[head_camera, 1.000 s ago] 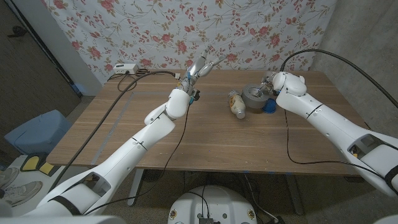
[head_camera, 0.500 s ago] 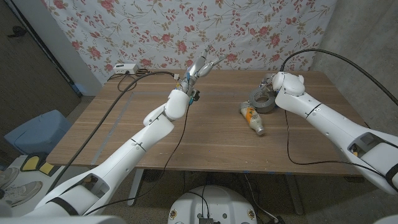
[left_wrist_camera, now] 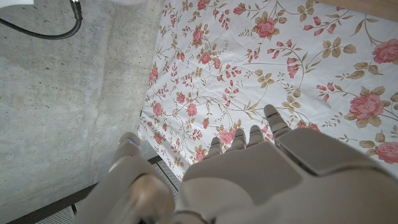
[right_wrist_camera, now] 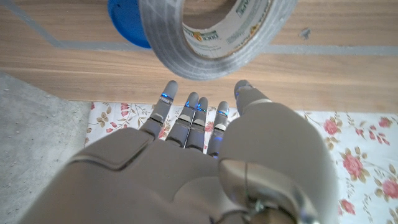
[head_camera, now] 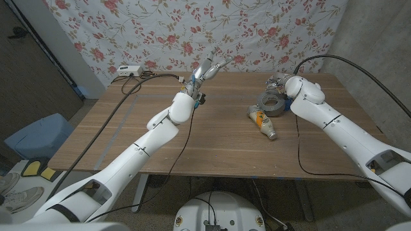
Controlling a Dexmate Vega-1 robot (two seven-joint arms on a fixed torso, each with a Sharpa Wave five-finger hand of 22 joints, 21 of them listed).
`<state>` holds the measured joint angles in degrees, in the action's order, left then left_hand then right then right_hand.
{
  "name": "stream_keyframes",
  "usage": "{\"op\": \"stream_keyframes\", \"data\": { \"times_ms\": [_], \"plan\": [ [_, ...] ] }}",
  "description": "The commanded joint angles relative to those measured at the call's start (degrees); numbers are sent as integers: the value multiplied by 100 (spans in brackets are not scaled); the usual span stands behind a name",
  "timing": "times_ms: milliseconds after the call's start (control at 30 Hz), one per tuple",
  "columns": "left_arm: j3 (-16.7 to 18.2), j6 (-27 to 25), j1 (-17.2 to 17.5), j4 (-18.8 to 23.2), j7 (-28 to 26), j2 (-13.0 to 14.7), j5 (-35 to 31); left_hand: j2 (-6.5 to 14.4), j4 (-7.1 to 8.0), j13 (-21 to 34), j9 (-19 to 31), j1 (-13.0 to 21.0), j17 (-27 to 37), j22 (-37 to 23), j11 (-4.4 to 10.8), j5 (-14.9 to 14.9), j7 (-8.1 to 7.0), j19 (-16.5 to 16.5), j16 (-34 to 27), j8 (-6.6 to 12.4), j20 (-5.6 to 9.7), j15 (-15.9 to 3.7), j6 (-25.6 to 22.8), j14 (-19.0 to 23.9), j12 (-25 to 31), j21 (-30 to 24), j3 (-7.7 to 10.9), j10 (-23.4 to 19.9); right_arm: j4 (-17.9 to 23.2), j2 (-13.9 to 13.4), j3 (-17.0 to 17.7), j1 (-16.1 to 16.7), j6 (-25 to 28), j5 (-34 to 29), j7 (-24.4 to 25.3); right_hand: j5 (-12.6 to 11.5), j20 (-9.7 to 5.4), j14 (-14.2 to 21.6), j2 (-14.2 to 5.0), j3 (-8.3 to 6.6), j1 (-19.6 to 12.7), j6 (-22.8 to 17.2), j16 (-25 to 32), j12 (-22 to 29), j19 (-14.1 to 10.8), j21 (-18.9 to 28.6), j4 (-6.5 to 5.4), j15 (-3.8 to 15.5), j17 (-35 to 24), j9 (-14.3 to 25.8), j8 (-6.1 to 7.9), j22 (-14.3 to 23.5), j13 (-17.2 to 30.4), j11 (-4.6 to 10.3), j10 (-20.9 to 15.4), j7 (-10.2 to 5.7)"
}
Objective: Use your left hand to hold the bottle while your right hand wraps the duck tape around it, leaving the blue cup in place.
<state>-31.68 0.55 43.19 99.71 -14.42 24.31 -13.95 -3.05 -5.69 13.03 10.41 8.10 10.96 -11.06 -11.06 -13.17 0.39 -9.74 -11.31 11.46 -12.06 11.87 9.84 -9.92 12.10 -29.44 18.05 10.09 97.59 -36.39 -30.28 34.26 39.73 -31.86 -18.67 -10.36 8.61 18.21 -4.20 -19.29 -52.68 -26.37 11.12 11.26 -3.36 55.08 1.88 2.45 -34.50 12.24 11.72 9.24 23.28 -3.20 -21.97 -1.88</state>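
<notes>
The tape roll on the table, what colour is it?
Silver-grey, with a white inner core; the tape roll shows best in the right wrist view.

Looks like makeshift robot test room, lab-style rather than home. Bare concrete wall (head_camera: 366,38) at right side, rough and unpainted. Floral bedsheet (head_camera: 192,32) hung as backdrop behind wooden table (head_camera: 212,138), hiding back wall. White power strip (head_camera: 126,71) at table's far left corner, black cables (head_camera: 138,86) trailing across tabletop and off its edge. Tape lines marked on table surface. Blue bin (head_camera: 35,135) on floor at left, beside dark wall panel. Nothing domestic apart from sheet.
</notes>
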Motion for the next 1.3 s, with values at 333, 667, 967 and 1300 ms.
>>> {"op": "stream_keyframes", "data": {
  "times_ms": [333, 667, 967, 1300],
  "plan": [
    [137, -105, 165, 212, 61, 149, 134, 29, 9, -14, 9, -45, -6, -32, -32, -56, 25, -2124, -30, -4, -20, 4, 1029, -1177, 73, 15, -22, 1075, -211, 571, 1531, 1147, -2775, 1882, 2025, -38, 100, 75, 33, 9, 291, -229, 23, 16, -15, -172, -69, -55, 208, -17, 46, 25, -102, 24, -94, 31],
    [284, -123, 355, 379, 62, 290, 275, 31, 14, -27, 8, -53, -6, -33, -43, -59, 23, -2108, -26, -13, -21, 7, 1030, -1174, 67, 27, -40, 1087, -593, 928, 1780, 1201, -3710, 2626, 2233, -48, 7, 77, 48, -10, 332, -248, 20, 37, -108, -215, -37, -70, 302, -28, 37, 25, -154, -28, -159, 75],
    [488, -42, 566, 481, 99, 485, 509, 32, 17, -38, 8, -59, -7, -33, -36, -62, 9, -2102, -27, -7, -21, 7, 999, -1165, 72, 40, -55, 1073, -886, 1220, 2007, 1229, -4451, 3419, 2033, -61, 23, 82, 55, -35, 364, -285, 20, 49, -162, -265, -3, -98, 384, -38, 36, 28, -201, -47, -216, 102],
    [750, 174, 809, 523, 136, 737, 783, 35, 21, -50, 7, -64, -7, -35, -38, -67, 5, -2078, -34, -1, -20, 4, 961, -1136, 85, 50, -73, 1038, -1077, 1587, 2205, 1281, -4900, 4022, 1987, -70, 52, 122, 71, -44, 427, -365, 39, 69, -206, -319, 15, -103, 462, -46, 51, 31, -248, -60, -296, 146]
  ]
}}
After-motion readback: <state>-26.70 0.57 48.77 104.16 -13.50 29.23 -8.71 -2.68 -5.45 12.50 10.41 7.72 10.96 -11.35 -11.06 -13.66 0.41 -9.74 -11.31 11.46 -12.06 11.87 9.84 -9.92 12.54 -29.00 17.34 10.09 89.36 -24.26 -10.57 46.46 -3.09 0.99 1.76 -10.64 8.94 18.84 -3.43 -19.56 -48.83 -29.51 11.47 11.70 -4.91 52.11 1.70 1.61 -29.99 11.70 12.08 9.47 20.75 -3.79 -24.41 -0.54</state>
